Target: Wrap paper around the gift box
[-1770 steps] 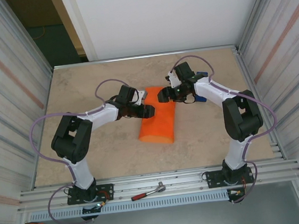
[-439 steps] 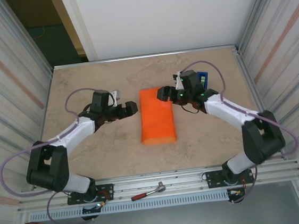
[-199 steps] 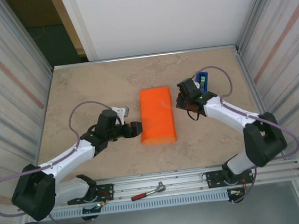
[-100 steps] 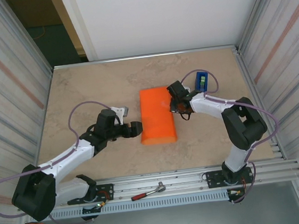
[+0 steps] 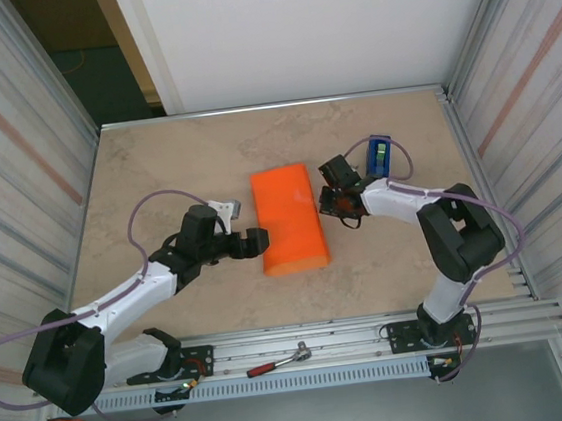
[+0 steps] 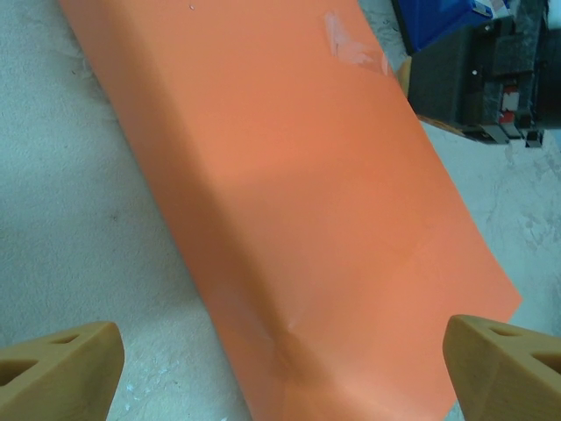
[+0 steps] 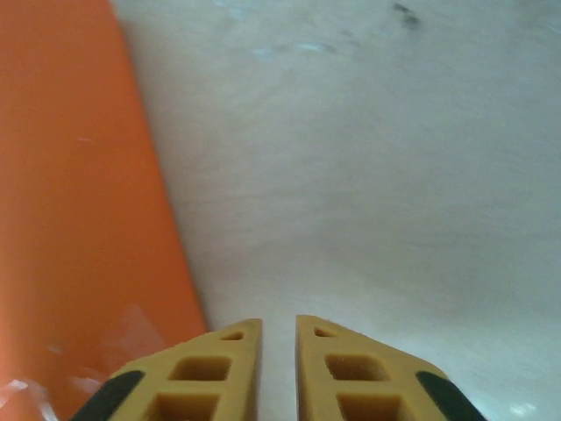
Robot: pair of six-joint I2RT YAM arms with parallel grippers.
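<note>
Claws first: left claw (image 5: 254, 241) is spread wide and holds nothing. Its tips sit at the near-left edge of the paper (image 5: 289, 220), and in its wrist view the parcel's near end lies between the two tips. Right claw (image 5: 327, 204) is nearly pressed together, with a slim gap and nothing in it. It sits low on the surface (image 5: 155, 163), just beside the paper's right edge, near a tape patch (image 6: 355, 48).

The gift box can't be seen. My guess is it's inside, since the paper is folded over into a long flat parcel lying mid-surface between the two claws. The blue tape dispenser (image 5: 380, 154) stands just beyond the right claw.

Likely step is squaring up or closing the parcel's near end. To do it well:
- bring the left tips in level so they straddle the end rather than poke the top sheet
- close slowly
- keep the right claw braced against the far side so the parcel doesn't skate or the taped seam lift
</note>
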